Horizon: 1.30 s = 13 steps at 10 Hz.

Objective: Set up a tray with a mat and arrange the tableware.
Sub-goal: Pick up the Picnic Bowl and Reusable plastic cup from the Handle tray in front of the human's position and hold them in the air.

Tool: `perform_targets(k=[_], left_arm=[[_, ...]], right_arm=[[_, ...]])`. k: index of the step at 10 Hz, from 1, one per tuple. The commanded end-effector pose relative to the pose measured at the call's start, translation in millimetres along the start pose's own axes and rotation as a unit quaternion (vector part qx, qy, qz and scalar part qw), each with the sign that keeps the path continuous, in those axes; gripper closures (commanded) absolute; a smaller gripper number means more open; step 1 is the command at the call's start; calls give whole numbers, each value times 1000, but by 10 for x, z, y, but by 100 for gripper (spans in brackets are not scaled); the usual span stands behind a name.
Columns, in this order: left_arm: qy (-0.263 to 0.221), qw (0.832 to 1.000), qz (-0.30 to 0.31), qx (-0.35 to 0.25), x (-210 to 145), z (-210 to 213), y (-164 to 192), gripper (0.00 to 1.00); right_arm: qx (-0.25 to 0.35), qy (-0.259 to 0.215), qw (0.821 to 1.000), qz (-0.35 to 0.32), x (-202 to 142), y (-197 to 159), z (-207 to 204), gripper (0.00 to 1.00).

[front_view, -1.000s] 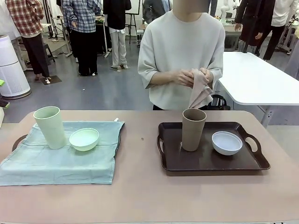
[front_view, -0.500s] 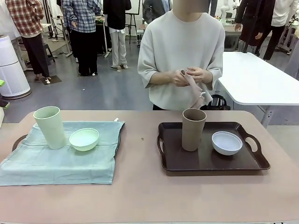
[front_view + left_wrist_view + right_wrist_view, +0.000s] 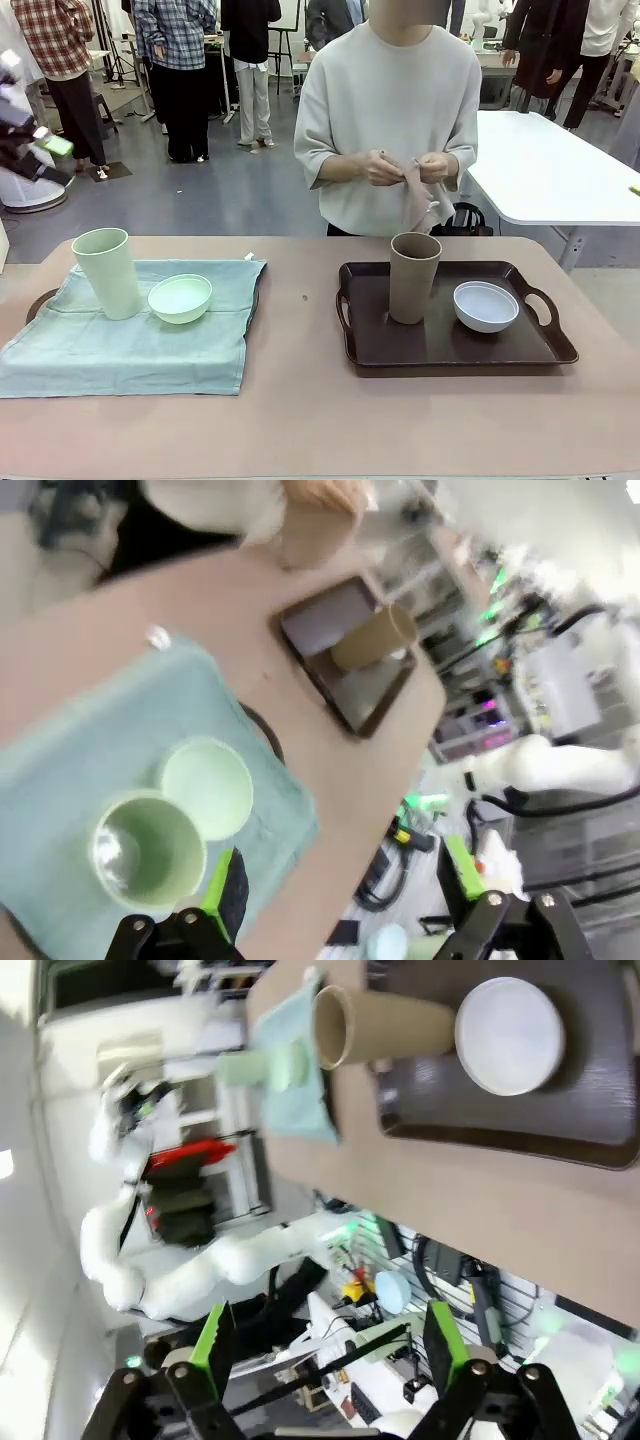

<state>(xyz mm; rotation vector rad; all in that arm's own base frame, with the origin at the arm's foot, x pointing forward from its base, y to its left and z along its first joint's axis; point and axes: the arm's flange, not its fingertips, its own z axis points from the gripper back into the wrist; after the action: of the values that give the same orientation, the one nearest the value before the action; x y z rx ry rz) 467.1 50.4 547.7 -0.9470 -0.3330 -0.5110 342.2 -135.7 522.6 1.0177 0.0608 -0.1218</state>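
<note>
Green tumbler (image 3: 106,272) and green bowl (image 3: 180,297) stand on their mat (image 3: 130,352). The brown tray (image 3: 455,362) lacks one; the person (image 3: 390,100) holds a cloth (image 3: 418,200). Left end effector (image 3: 340,910) and right end effector (image 3: 328,1355) are spread, empty.

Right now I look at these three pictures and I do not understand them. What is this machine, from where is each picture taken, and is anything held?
It is a robot with two white arms at a table; a person stands across it. The front view looks over the table from between the arms. The other two come from cameras on the left and right wrists, so they look tilted. On a green mat stand a mint-green tumbler and a green bowl. On a brown tray stand a brown tumbler and a pale bowl. Both arms' jaws, with green pads, stand open and hold nothing. The person's hands hold a pinkish cloth.
</note>
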Motion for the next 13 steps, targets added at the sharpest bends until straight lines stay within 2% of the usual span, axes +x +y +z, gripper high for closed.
perform_targets(k=[1,2,4,5,7,8,11,13], left_arm=[[38,993,-91,70,184,-303,-318,0],[85,983,-139,82,269,-542,-515,0],[221,944,-234,70,361,-1176,-808,0],[260,926,-266,68,411,-1476,-839,0],[294,890,-336,93,399,-2044,-879,0],[306,880,-353,88,355,-2269,-895,0],[299,865,-401,43,261,-2802,-964,0],[292,868,-401,17,181,-2822,-959,0]], right_arm=[[-69,26,996,-44,187,142,-218,3],[-107,28,992,-63,275,184,-379,3],[-193,24,976,-101,437,253,-707,3],[-228,9,966,-118,499,289,-808,3],[-291,-40,948,-121,632,340,-1015,3],[-322,-52,939,-109,700,317,-1095,3],[-372,-104,919,-80,877,184,-1253,3],[-356,-112,924,-87,910,198,-1144,3]])
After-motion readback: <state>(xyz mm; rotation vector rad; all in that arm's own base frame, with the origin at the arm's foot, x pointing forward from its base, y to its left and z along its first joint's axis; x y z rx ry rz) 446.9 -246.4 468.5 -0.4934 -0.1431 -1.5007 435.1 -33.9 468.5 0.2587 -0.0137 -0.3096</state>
